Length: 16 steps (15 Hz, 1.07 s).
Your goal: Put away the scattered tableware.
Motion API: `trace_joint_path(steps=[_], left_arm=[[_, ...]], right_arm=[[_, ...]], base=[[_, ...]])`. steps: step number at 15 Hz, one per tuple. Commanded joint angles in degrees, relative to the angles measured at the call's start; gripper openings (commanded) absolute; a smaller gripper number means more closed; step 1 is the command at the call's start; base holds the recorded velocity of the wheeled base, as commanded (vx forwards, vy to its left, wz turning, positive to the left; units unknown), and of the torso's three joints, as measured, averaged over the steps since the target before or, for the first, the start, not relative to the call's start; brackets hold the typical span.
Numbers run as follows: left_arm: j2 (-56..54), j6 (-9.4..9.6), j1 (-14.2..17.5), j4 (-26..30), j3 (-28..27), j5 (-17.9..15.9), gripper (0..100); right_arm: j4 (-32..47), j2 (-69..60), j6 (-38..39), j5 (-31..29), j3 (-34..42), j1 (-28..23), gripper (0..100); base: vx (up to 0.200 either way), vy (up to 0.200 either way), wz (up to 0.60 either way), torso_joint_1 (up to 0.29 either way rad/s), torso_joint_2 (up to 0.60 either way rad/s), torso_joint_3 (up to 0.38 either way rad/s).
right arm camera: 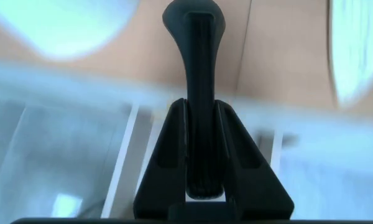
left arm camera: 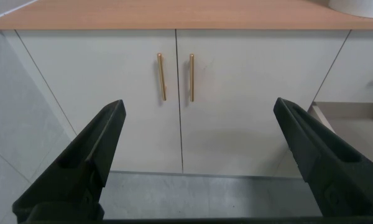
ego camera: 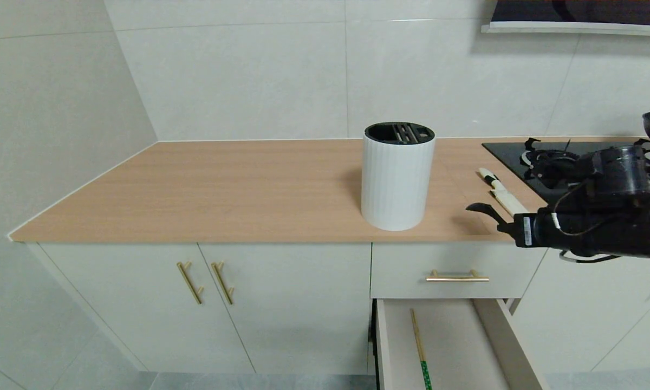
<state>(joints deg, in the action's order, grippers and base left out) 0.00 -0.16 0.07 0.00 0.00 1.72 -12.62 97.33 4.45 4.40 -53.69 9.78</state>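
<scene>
Right gripper, jaws closed on a black utensil, is holding it above the counter's front edge; left gripper jaws gaping apart.

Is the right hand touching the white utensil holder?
Apart. The head view shows a strip of bare countertop between the right hand and the white utensil holder.

White ribbed holder, black top; tan wood-grain counter.
</scene>
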Motion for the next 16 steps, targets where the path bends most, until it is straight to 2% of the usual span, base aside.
trace_joint_path(steps=[1,7,11,16], left_arm=[[0.0,-0.02,0.01,0.0,0.0,0.04,100],[0.0,-0.02,0.01,0.0,0.0,0.04,100],[0.0,-0.02,0.01,0.0,0.0,0.04,100],[0.0,-0.02,0.01,0.0,0.0,0.04,100]], right_arm=[[0.58,-7.51,0.56,-0.18,7.81,0.42,0],[-2.32,-6.89,0.74,-2.12,14.58,4.73,0],[-5.93,-2.94,0.65,-2.2,16.69,4.73,0],[-6.37,-1.27,0.56,-2.2,17.12,4.81,0]], base=[[0.0,0.0,0.0,0.0,0.0,0.0],[0.0,0.0,0.0,0.0,0.0,0.0],[0.0,0.0,0.0,0.0,0.0,0.0],[0.0,0.0,0.0,0.0,0.0,0.0]])
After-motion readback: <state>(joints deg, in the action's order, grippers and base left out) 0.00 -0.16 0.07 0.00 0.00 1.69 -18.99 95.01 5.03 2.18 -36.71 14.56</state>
